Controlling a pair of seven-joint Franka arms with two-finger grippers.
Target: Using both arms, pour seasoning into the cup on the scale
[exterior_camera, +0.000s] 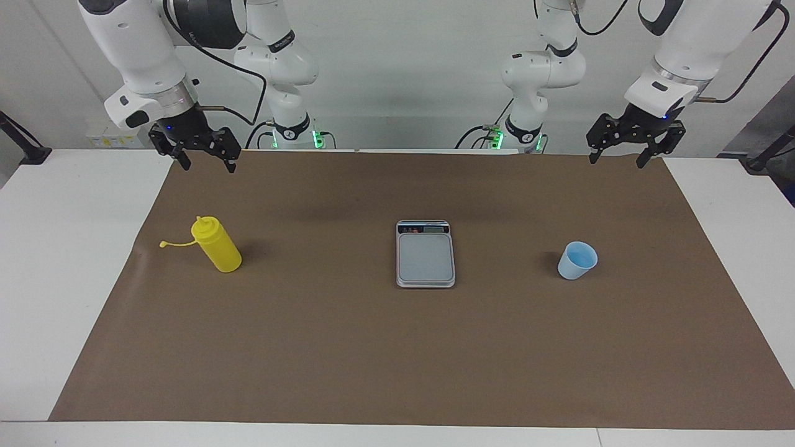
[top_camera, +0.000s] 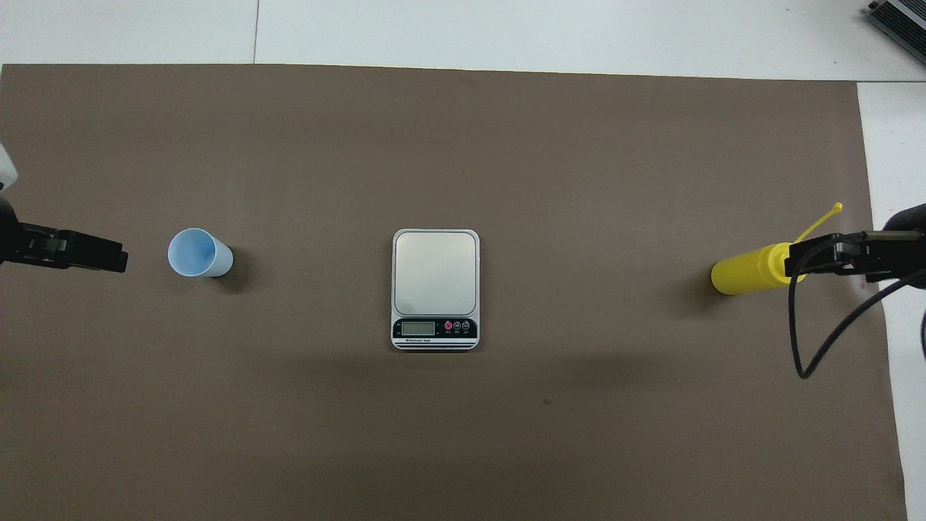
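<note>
Brown sheet on white table

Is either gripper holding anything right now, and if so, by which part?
Nothing is held. The left gripper and right gripper hang open and empty; bottle and cup stand untouched on the mat.

Looks like robotics lab, not kitchen. Two white jointed robot arms with black cables bolted at edge of plain white table, brown paper sheet spread as work surface, bare white wall, green status lights at arm bases.
</note>
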